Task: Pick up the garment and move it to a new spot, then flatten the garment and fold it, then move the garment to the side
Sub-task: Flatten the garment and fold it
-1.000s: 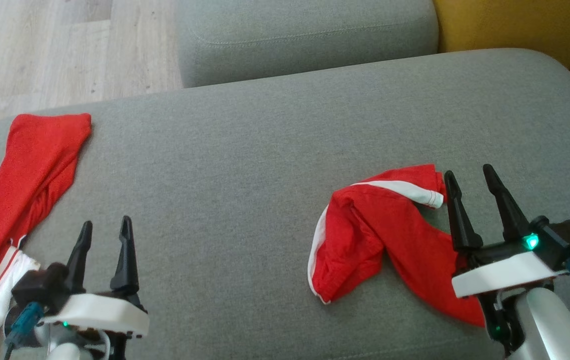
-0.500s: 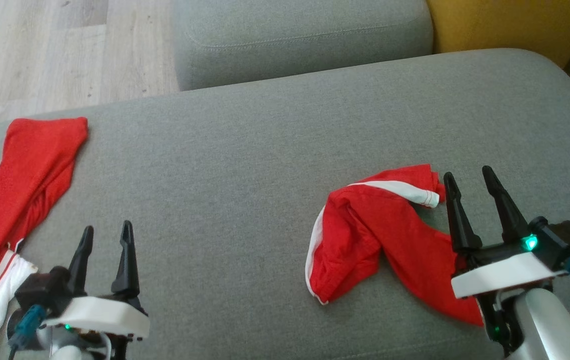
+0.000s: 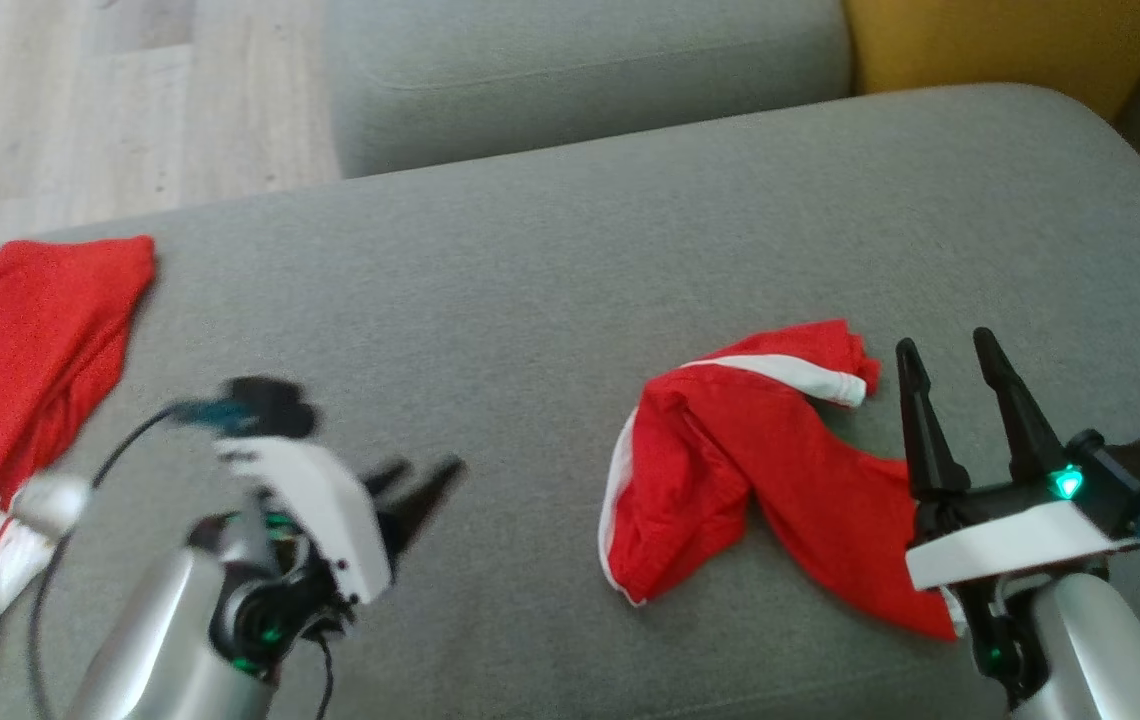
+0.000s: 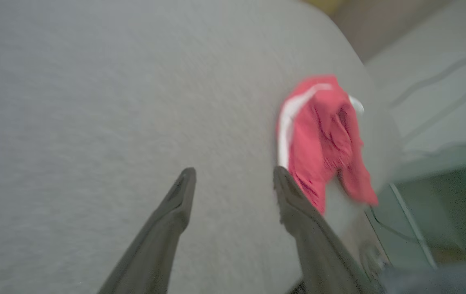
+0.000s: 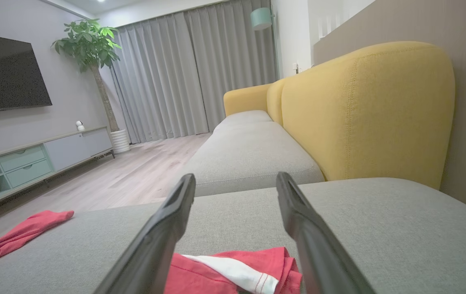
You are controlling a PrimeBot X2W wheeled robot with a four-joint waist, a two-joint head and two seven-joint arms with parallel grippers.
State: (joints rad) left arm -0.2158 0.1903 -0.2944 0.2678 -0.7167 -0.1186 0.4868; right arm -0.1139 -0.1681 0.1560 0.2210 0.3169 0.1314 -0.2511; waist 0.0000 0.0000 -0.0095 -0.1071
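Note:
The garment [image 3: 730, 470], red with white trim, lies crumpled on the grey sofa cushion [image 3: 550, 260], right of the middle. My right gripper [image 3: 945, 345] stands open at its right edge, its fingers pointing away over the cushion and its base over the cloth's near tail. In the right wrist view the garment [image 5: 233, 273] lies low between the open fingers of my right gripper [image 5: 235, 177]. My left gripper [image 3: 427, 468], blurred by motion, is open and points right toward the garment, a good gap away. In the left wrist view the garment [image 4: 323, 134] lies beyond the right fingertip of my left gripper [image 4: 234, 171].
A second red and white garment [image 3: 30, 340] lies stretched along the cushion's left edge, also in the right wrist view [image 5: 16, 237]. Another grey cushion [image 3: 580, 70] sits behind, with a yellow backrest [image 3: 1010, 40] at the far right and wooden floor [image 3: 80, 100] at the far left.
My left arm has swung down and to the right, turning its fingers toward the crumpled garment. The head camera has shifted slightly. The right gripper and both garments have stayed put.

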